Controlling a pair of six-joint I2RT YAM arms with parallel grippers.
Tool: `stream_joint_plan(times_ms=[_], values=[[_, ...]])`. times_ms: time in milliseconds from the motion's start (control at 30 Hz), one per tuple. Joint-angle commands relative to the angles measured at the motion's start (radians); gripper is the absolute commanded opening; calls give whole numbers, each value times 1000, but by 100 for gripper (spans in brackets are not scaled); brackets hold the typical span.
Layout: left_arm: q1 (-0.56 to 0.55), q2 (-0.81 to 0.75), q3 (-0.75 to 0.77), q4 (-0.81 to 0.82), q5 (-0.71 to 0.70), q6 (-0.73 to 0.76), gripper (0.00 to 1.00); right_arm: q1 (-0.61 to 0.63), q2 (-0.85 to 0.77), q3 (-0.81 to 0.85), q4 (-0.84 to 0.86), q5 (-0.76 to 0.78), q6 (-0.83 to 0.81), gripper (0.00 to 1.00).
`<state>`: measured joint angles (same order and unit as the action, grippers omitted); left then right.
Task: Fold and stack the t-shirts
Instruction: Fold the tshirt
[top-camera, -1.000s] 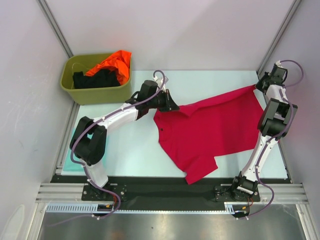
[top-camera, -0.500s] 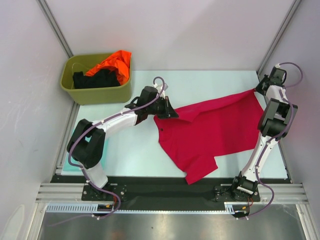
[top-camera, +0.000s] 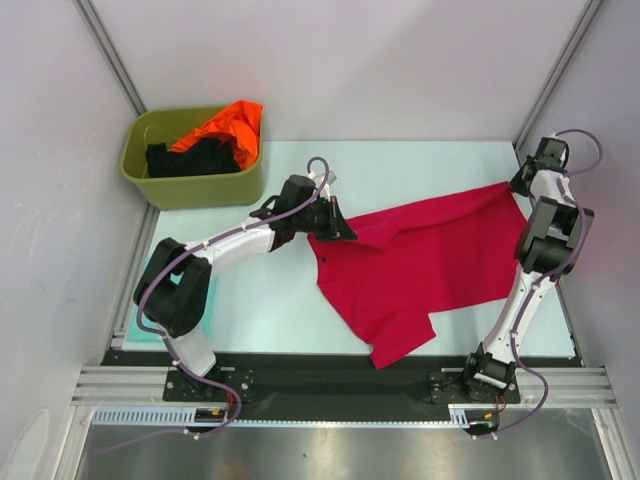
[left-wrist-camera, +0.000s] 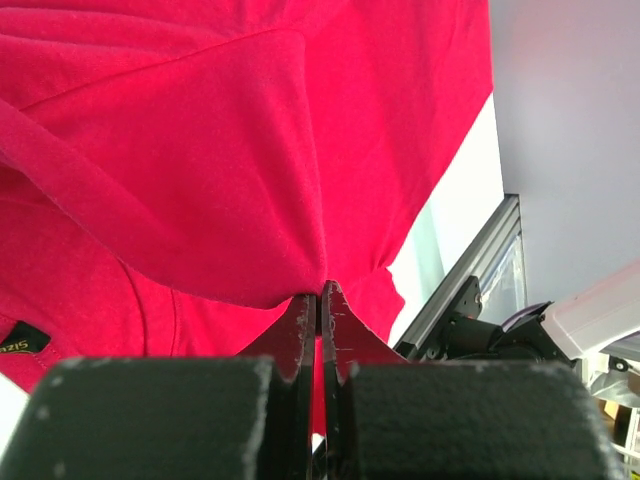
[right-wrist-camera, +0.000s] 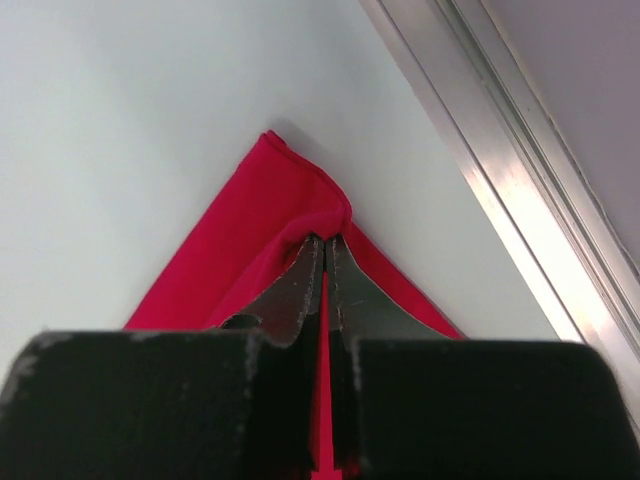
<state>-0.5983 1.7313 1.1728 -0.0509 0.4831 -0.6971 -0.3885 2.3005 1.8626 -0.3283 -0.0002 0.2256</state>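
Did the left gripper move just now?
Yes. The left gripper, shut on the red shirt, has slid a little toward the near edge of the table, away from the green tub.

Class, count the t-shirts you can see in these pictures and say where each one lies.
4: a red t-shirt spread on the table; a folded turquoise one at the table's left front, under the left arm; an orange one and a black one in the green tub. More may be hidden underneath them.
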Motion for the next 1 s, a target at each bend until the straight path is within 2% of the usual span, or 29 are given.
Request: stream_joint_plan(times_ms=[0, 367, 433, 467, 533, 567, 600, 633, 667, 767, 867, 933, 967], values=[[0, -33, 16, -3, 38, 13, 0, 8, -61, 10, -38, 46, -22, 0], [15, -30, 8, -4, 77, 8, 0, 8, -49, 9, -51, 75, -22, 4], [14, -16, 1, 2, 123, 7, 10, 10, -46, 24, -69, 89, -14, 11], [14, -22, -16, 2, 132, 14, 14, 13, -44, 36, -113, 104, -9, 26], [14, -55, -38, -30, 99, 51, 30, 16, -32, 87, -173, 140, 6, 34], [15, -118, -64, -43, 79, 104, 39, 19, -30, 99, -228, 155, 24, 43], [15, -151, -74, -68, 49, 137, 63, 26, -33, 107, -248, 175, 37, 47], [18, -185, -79, -93, -19, 166, 68, 31, -56, 104, -258, 201, 46, 51], [23, -212, -84, -108, -50, 215, 72, 37, -71, 89, -262, 206, 57, 55], [78, -262, -76, -147, -135, 267, 73, 74, -127, 78, -270, 238, 60, 61], [179, -187, -23, -133, -94, 263, 75, 115, -160, 79, -290, 226, 84, 65], [230, -77, 26, -130, -74, 272, 75, 157, -176, 57, -285, 177, 92, 66], [238, -37, 94, -133, -57, 290, 75, 172, -203, 38, -272, 163, 101, 69]])
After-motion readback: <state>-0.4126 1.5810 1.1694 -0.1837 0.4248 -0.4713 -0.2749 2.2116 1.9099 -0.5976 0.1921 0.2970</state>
